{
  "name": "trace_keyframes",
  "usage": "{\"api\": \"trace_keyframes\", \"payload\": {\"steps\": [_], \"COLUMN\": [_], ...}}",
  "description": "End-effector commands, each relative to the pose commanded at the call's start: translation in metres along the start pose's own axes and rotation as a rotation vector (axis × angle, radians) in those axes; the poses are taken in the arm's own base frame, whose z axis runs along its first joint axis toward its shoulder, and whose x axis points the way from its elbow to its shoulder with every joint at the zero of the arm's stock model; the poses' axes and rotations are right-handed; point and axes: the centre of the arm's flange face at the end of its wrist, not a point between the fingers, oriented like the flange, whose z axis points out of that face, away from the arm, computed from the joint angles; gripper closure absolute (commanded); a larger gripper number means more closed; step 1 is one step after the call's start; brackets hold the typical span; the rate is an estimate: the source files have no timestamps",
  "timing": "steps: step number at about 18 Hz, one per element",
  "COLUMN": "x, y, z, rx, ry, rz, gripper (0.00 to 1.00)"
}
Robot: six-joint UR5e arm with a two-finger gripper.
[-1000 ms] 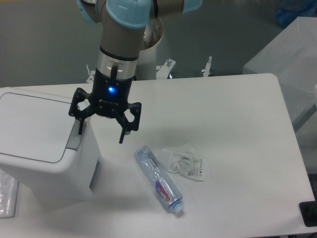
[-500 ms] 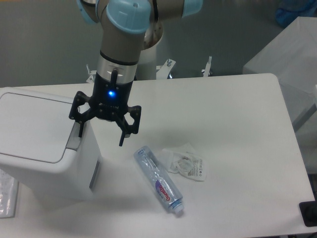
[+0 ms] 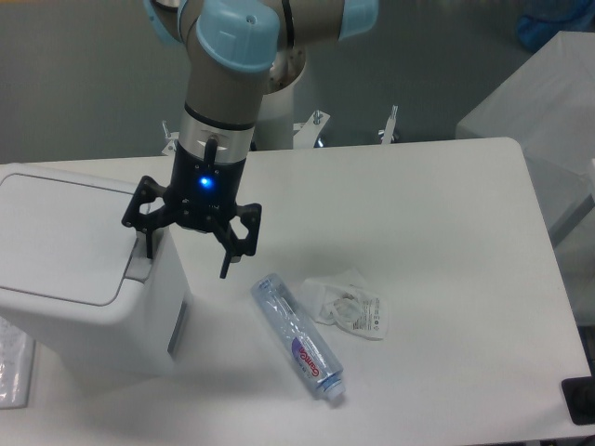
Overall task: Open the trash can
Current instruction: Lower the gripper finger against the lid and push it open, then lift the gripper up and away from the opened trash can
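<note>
The trash can (image 3: 74, 269) is a big white boxy bin at the left of the table, its flat lid lying shut. A grey push-latch (image 3: 141, 264) sits on its right rim. My gripper (image 3: 184, 262) hangs open over that right edge, pointing down. One fingertip (image 3: 147, 249) rests at the top of the latch; whether it presses it I cannot tell. The other fingertip (image 3: 224, 269) hangs in the air to the right of the bin's side wall.
An empty clear plastic bottle (image 3: 297, 337) lies on the white table (image 3: 446, 232) right of the bin. A crumpled clear wrapper (image 3: 350, 304) lies beside it. A clear bag (image 3: 11, 367) lies at the left edge, below the bin.
The gripper has shifted slightly left and down, bringing its left finger onto the latch at the bin's rim. The lid has not moved.
</note>
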Motion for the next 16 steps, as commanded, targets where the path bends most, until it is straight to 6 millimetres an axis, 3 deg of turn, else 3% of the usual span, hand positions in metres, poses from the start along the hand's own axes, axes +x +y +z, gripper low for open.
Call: {"api": "trace_keyframes", "payload": {"steps": [8,13,16], "x": [0.0,0.004,-0.006], "y": [-0.001,-0.023,-0.034], "z": [0.0,-0.022,-0.034], "rx": [0.001,0.053,0.08], "ry": [0.0,-0.012,-0.029], "rz": [-0.01,0.008,0.005], "gripper": [0.0,0.0,0.0]}}
